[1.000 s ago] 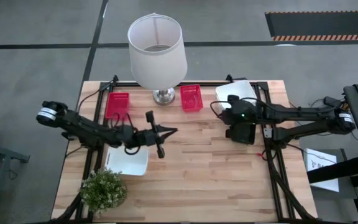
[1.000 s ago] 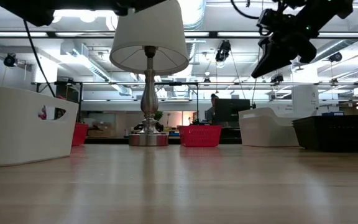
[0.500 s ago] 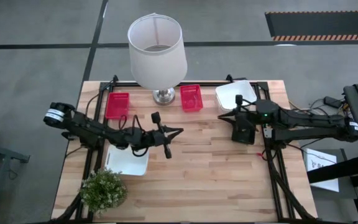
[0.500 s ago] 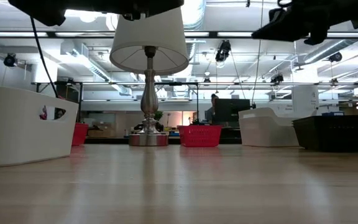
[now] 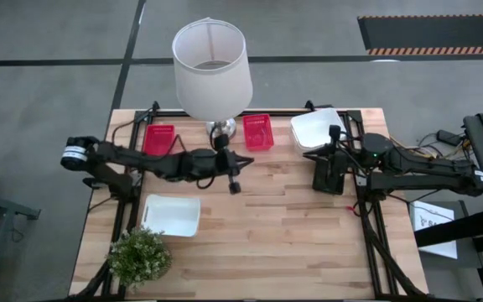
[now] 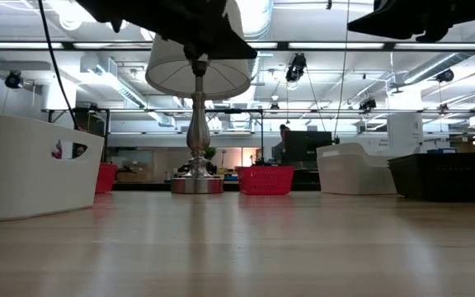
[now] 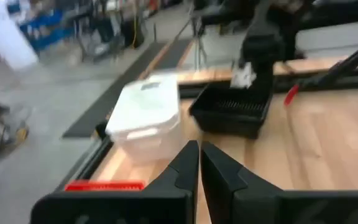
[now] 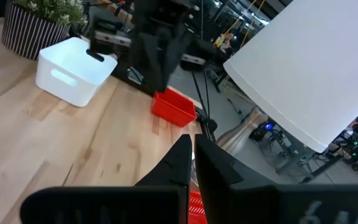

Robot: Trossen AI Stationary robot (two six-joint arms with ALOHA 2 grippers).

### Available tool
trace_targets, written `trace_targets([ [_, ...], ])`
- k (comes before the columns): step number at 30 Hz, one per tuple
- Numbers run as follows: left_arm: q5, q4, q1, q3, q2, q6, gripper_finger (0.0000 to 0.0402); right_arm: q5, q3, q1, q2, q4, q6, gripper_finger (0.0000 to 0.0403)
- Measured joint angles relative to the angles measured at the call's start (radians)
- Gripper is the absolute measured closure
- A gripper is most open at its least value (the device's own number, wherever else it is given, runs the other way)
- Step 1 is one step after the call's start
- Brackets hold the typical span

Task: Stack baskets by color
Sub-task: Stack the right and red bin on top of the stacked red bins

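From above, we see a white basket (image 5: 173,215) at seven o'clock by the potted plant (image 5: 140,256); our left gripper (image 5: 240,160), fingers together and empty, hovers mid-table. At two o'clock our right gripper (image 5: 335,132), also closed, hangs above the black basket (image 5: 328,174). Beyond, two red baskets (image 5: 158,140) (image 5: 258,132) flank the lamp (image 5: 212,69), another white basket (image 5: 318,127) alongside.

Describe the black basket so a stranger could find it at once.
Start at the lamp at the table's far edge and go toward the right arm's side. Past the red basket and the white basket sits the black basket, the only dark one, under the right arm.
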Motion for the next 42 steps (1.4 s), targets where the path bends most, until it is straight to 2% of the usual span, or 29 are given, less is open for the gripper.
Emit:
trace_targets([
  [5,0.014,-0.024,0.053,0.047,0.069,-0.012,0.0401,0.0,0.0,0.0,-0.006,-0.005,0.0,0.039],
  [7,0.044,-0.005,0.073,0.066,0.117,-0.006,0.0401,0.0,0.0,0.0,-0.005,-0.013,0.0,0.039],
  [16,0.063,0.05,0.166,0.198,0.367,0.034,0.0401,0.001,-0.001,0.0,-0.004,-0.024,0.0,0.039],
  [22,0.07,0.029,0.207,0.222,0.447,0.052,0.0396,0.001,-0.001,0.0,-0.004,-0.032,0.001,0.039],
  [26,0.096,0.031,0.227,0.217,0.479,0.067,0.0365,0.001,-0.001,0.0,-0.004,-0.048,0.001,0.039],
  [35,0.08,0.056,0.255,0.224,0.55,0.067,0.0253,0.001,-0.001,0.0,-0.004,-0.05,0.008,0.039],
  [39,0.06,0.108,0.264,0.225,0.575,0.068,0.0227,0.002,-0.001,0.0,-0.004,-0.051,0.008,0.039],
  [42,0.059,0.14,0.271,0.226,0.6,0.071,0.0222,0.002,-0.001,0.0,-0.004,-0.051,0.01,0.039],
])
